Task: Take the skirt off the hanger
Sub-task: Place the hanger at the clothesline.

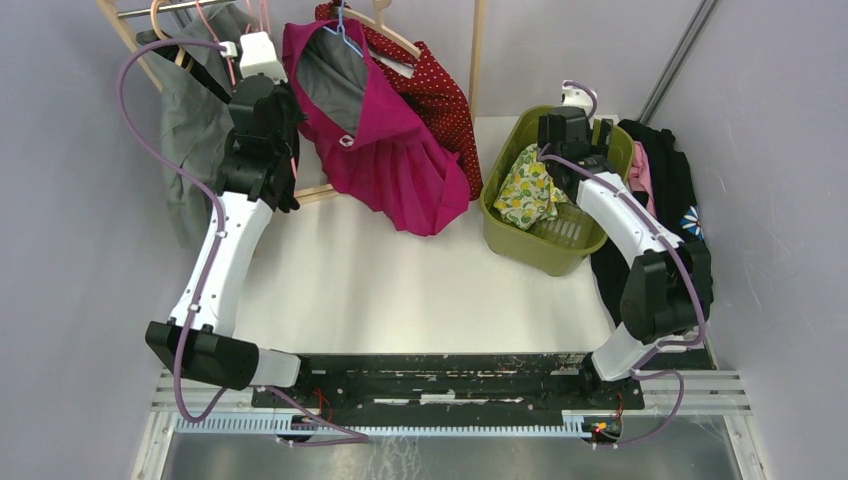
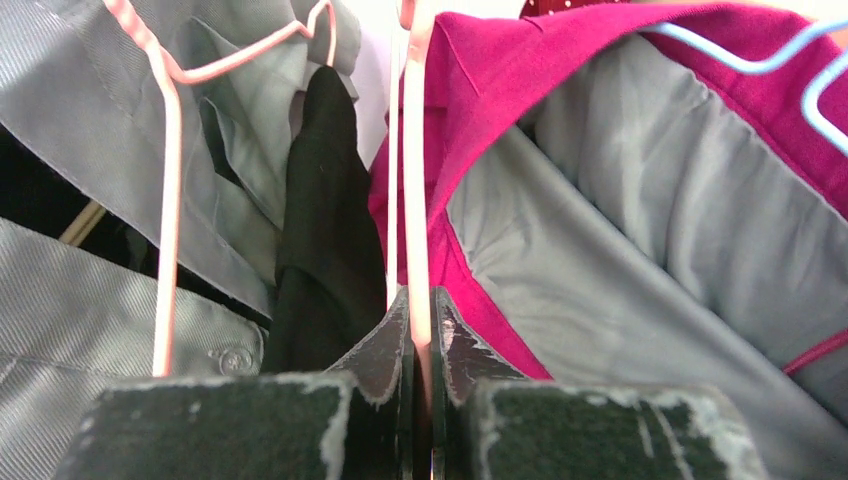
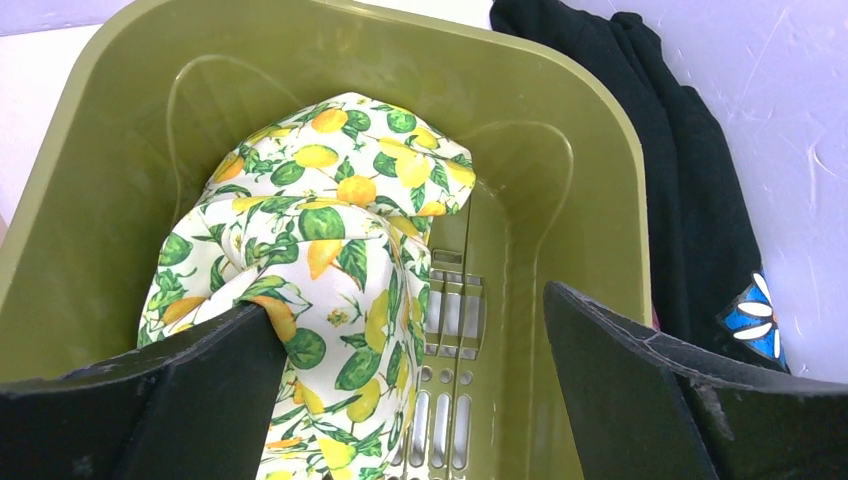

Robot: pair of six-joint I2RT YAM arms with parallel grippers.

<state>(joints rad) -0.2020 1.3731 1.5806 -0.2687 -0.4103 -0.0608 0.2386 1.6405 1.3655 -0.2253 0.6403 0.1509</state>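
Observation:
The skirt is magenta with a grey lining and hangs on the rack at the back, its waist gaping open. A light blue hanger shows inside the waist. My left gripper is shut on the thin upright wire of a pink hanger, right against the skirt's waistband. I cannot tell which of the two hangers carries the skirt. My right gripper is open low over the green basket. Its left finger touches a lemon-print cloth lying there.
Grey garments hang on another pink hanger left of the skirt. A red polka-dot garment hangs behind it on the wooden rack. A black garment lies right of the basket by the wall.

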